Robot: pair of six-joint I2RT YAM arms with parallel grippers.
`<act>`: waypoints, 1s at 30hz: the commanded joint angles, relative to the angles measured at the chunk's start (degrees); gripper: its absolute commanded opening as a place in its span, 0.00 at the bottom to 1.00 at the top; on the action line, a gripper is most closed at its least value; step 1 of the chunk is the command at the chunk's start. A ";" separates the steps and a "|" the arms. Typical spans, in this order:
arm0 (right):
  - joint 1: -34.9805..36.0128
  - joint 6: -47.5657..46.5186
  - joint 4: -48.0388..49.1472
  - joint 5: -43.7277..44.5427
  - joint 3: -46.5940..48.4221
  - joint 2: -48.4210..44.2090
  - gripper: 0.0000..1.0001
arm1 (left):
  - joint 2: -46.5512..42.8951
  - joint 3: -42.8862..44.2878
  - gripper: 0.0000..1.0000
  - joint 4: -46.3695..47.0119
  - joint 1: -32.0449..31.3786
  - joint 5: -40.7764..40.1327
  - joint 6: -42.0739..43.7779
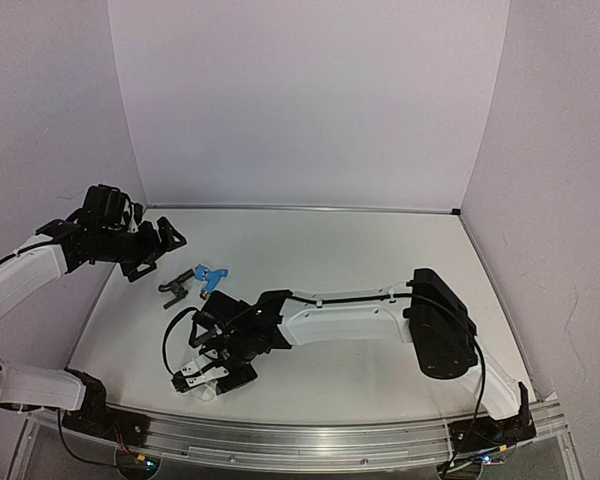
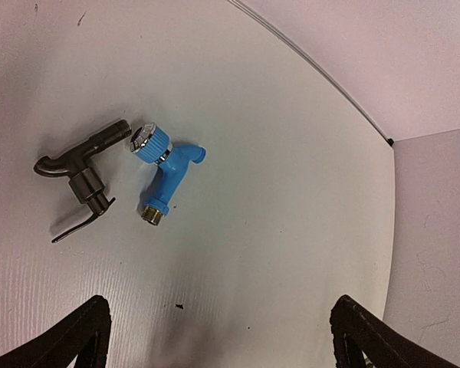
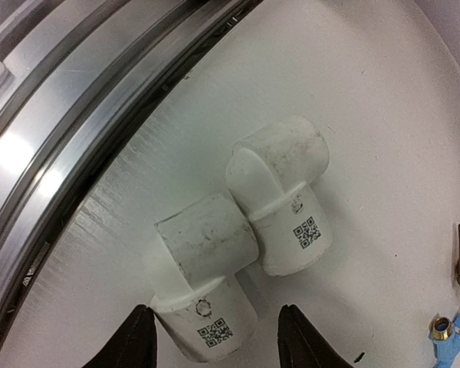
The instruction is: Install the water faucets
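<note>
A blue water faucet with a ribbed round knob lies flat on the white table, and also shows in the overhead view. My left gripper hangs open above the table, near the faucet and apart from it, with nothing between its fingers. My right gripper is open and straddles the nearer of two white pipe fittings. One fingertip is at the fitting's side and the other stands off with a gap. The second fitting lies against the first. The blue faucet's tip shows at the right wrist view's edge.
A dark metal tap with a lever handle lies just left of the blue faucet. An aluminium rail runs along the table's near edge, close to the fittings. White walls enclose the table; the right arm stretches across its front.
</note>
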 commanded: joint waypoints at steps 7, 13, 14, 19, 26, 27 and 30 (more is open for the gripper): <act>-0.04 -2.61 -3.11 1.21 2.68 2.04 0.47 | -0.25 0.33 1.00 1.19 -0.06 0.38 -0.50; -0.04 -1.99 -3.76 1.30 3.42 2.59 0.38 | 0.28 0.48 1.00 1.55 -0.04 0.57 -0.50; -0.04 -1.47 -3.55 1.65 2.99 2.30 0.36 | 0.34 0.30 1.00 1.93 -0.04 0.69 -0.51; -0.95 1.75 -3.41 4.32 0.84 0.78 0.26 | 1.94 0.95 1.00 2.39 -0.07 2.16 0.38; -8.27 10.08 -2.16 0.28 -2.94 -7.20 0.12 | 0.56 1.18 1.00 5.33 -0.04 4.91 2.32; -9.34 10.97 -1.77 0.01 -4.22 -9.05 0.12 | 0.13 1.26 1.00 5.92 -0.04 5.15 2.50; -13.70 14.11 -0.37 -1.78 -8.64 -15.81 0.10 | 0.40 2.39 1.00 8.62 -0.06 8.28 3.49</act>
